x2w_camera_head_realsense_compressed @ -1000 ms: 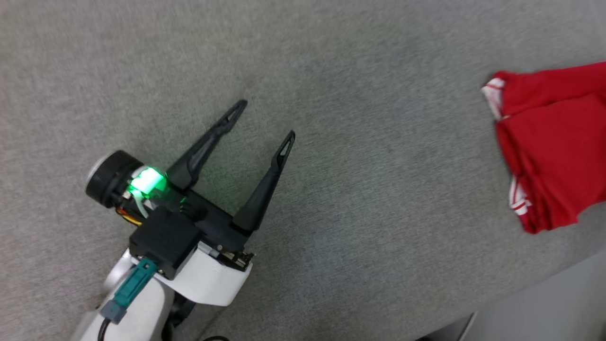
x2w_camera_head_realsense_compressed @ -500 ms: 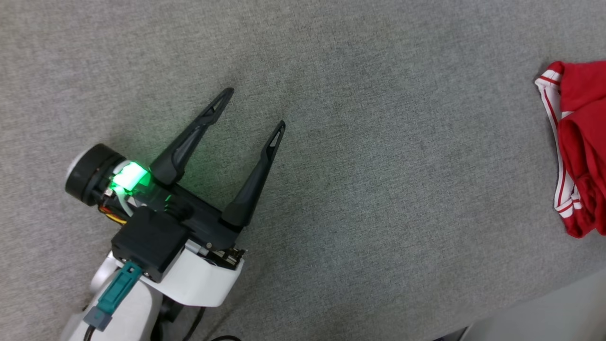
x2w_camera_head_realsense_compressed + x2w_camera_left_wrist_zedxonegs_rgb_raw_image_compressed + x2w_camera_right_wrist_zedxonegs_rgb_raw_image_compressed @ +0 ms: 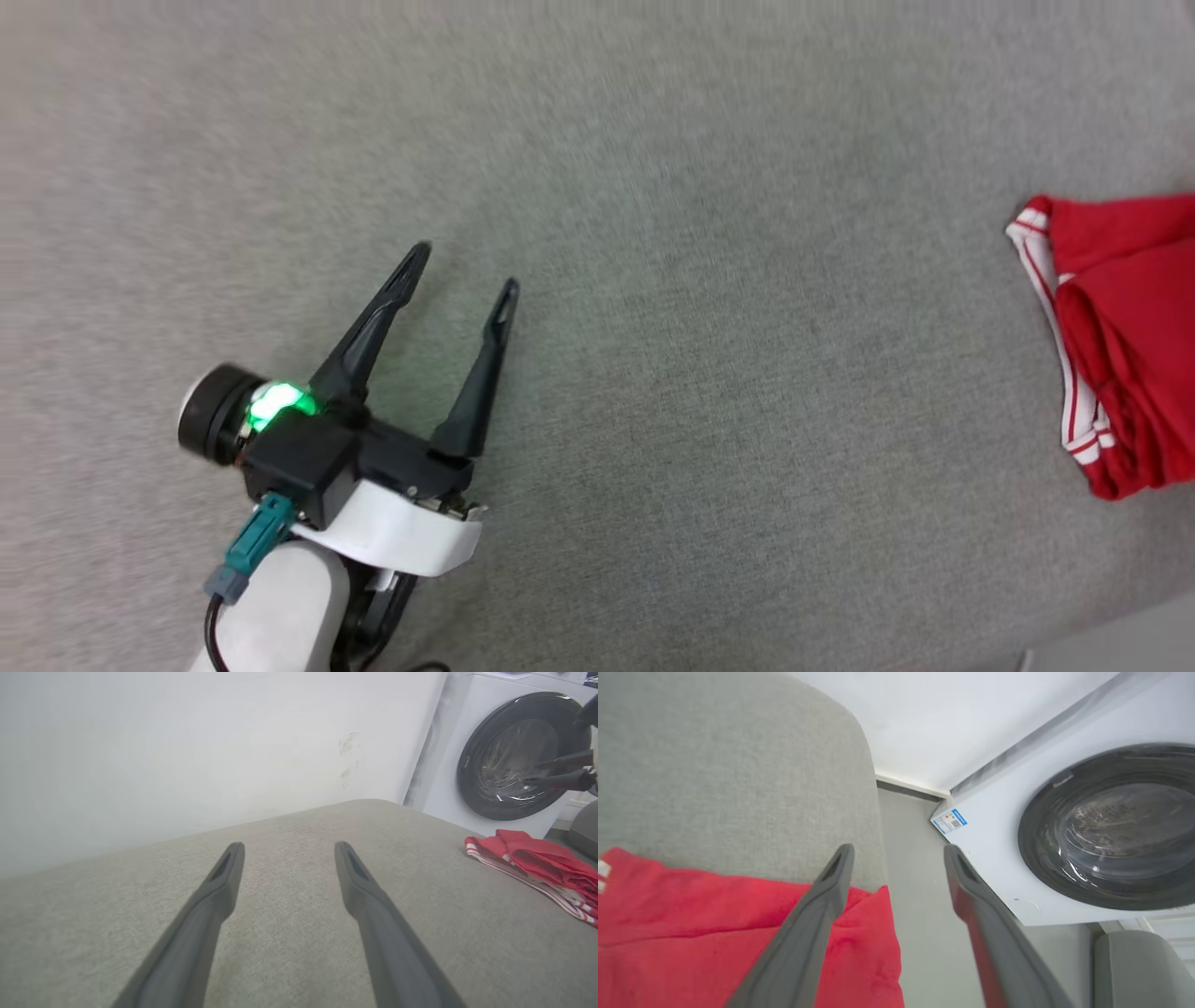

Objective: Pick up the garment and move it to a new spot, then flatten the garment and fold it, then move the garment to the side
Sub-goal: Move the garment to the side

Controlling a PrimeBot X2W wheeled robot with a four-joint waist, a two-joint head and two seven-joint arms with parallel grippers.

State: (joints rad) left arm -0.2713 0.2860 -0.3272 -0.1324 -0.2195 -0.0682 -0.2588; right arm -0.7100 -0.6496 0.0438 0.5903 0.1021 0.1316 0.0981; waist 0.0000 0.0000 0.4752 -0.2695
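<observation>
The left fingers are seen spread apart above a grey fabric tabletop, with nothing held between them and bare cloth surface visible in the gap. In the left wrist view the same fingers are pointed across the tabletop towards a white wall.

The garment is found lying folded at the right side of the tabletop, well apart from the left fingers. It is red, and white-and-red striped trim is shown along the edge nearest them. In the left wrist view it is seen flat on the surface, in front of a white washing machine.

The right fingers are released and held wide, nothing being gripped. They are poised over the garment at the tabletop's edge, and grey floor is seen between them, beside the washing machine. They are also caught in the left wrist view, above the garment.
</observation>
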